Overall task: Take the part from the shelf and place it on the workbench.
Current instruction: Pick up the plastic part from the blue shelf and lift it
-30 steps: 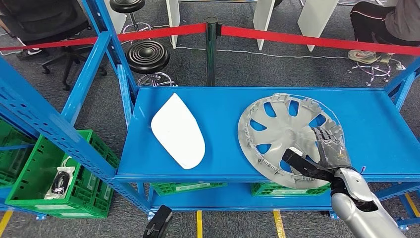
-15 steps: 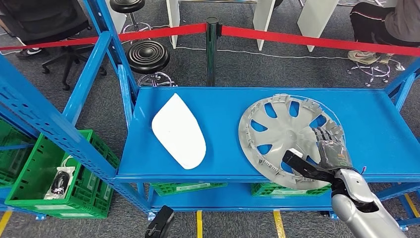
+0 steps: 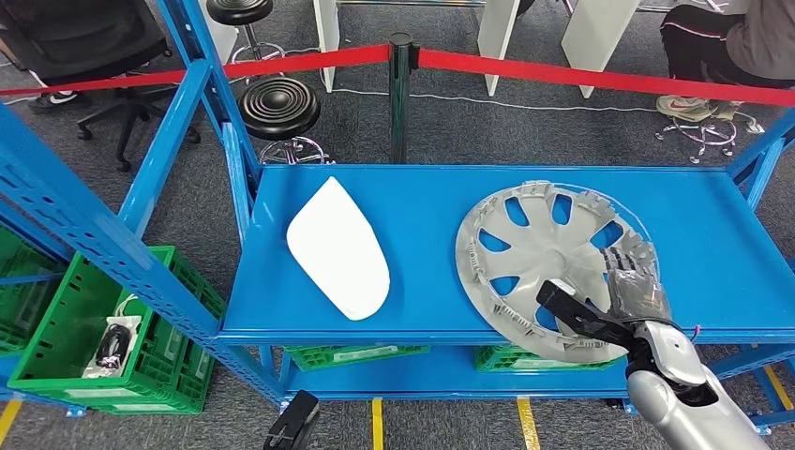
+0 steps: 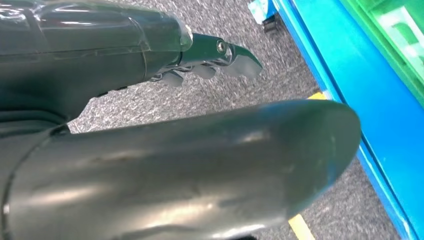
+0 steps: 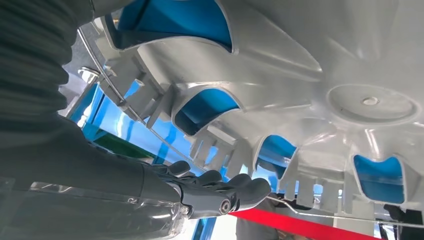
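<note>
- Blue shelf (image 3: 412, 197) ahead in the head view, grey carpet and a red barrier strap (image 3: 562, 75) behind it. The silver wheel cover (image 3: 548, 258) lies flat on the shelf's right half, its near rim jutting past the front edge. The right hand (image 3: 619, 300) sits right on that near-right rim, fingers laid on top, thumb reaching in along the near edge: it looks like a pinch on the rim, and the disc extends forward and to the left from the hand. A white panel (image 3: 337, 248) lies well apart on the shelf's left half. The right arm is plainly the nearer one.
- Left wrist view: the left hand (image 4: 200, 55) hangs low over carpet beside the shelf's blue frame, holding nothing, fingers loosely curled; whether fully closed cannot be told.
- Right wrist view: close over the wheel cover's ribbed back, blue showing through the slots. The right hand's fingers (image 5: 220, 187) lie against the clipped rim, so the lift turns on this edge grip.
</note>
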Tool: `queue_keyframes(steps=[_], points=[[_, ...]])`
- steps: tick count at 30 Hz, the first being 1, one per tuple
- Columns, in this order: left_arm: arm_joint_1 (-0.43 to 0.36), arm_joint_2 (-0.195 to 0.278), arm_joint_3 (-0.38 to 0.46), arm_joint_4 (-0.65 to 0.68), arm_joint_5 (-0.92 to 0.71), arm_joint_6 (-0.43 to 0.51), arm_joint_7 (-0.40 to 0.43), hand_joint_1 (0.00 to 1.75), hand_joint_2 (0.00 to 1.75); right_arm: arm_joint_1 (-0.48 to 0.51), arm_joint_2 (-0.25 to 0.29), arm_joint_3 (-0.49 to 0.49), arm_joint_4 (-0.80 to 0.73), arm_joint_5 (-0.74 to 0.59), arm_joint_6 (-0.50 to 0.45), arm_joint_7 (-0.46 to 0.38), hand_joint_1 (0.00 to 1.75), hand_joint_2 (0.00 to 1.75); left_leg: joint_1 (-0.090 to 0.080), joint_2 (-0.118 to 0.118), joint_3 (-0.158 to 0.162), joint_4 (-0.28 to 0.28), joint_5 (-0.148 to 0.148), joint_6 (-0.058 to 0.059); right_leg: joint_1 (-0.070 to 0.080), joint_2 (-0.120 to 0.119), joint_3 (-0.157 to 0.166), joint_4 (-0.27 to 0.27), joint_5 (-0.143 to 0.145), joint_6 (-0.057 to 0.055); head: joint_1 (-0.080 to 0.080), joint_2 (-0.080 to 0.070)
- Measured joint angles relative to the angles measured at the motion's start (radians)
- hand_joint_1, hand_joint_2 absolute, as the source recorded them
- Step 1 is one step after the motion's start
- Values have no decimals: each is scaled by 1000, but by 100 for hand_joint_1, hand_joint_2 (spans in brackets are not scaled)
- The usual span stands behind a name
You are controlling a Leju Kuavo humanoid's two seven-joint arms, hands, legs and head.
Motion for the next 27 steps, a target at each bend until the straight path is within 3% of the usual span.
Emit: queue_keyframes(steps=[8, 11, 14, 21, 23, 27], points=[[2, 14, 0, -18, 0, 3, 7, 0, 0, 12, -10, 3, -25, -3, 1, 3, 0, 175, 0, 2, 0, 0, -1, 1, 0, 0, 0, 0, 0, 0, 0, 0], [11, 25, 0, -35, -1, 21, 49, 0, 0, 8, -9, 4, -28, -21, -1, -2, 0, 175, 0, 5, -1, -1, -1, 1, 0, 1, 0, 0, 0, 0, 0, 0], [35, 61, 0, -85, -15, 66, 138, 0, 0, -11, 11, 13, -12, -30, -13, -46, 0, 175, 1, 14, -2, -3, -1, 2, 0, 6, 0, 0, 0, 0, 0, 0], [41, 172, 0, -276, -66, 119, 273, 0, 0, -114, 118, 53, 144, -22, -73, -162, 0, 175, 1, 21, 2, -6, -1, 2, 0, 10, 0, 0, 1, -1, 0, 0], [40, 195, 0, -323, -85, 119, 297, 0, 0, -127, 144, 62, 176, 3, -124, -160, 0, 175, 1, 21, 2, -6, -1, 1, 0, 10, 0, 0, 1, -1, 0, 0], [50, 228, 0, -389, -112, 108, 302, 0, 0, -113, 186, 68, 196, 120, -371, -134, 0, 175, 1, 20, 4, -7, 0, 1, 0, 10, -1, 1, 1, -1, 0, 0]])
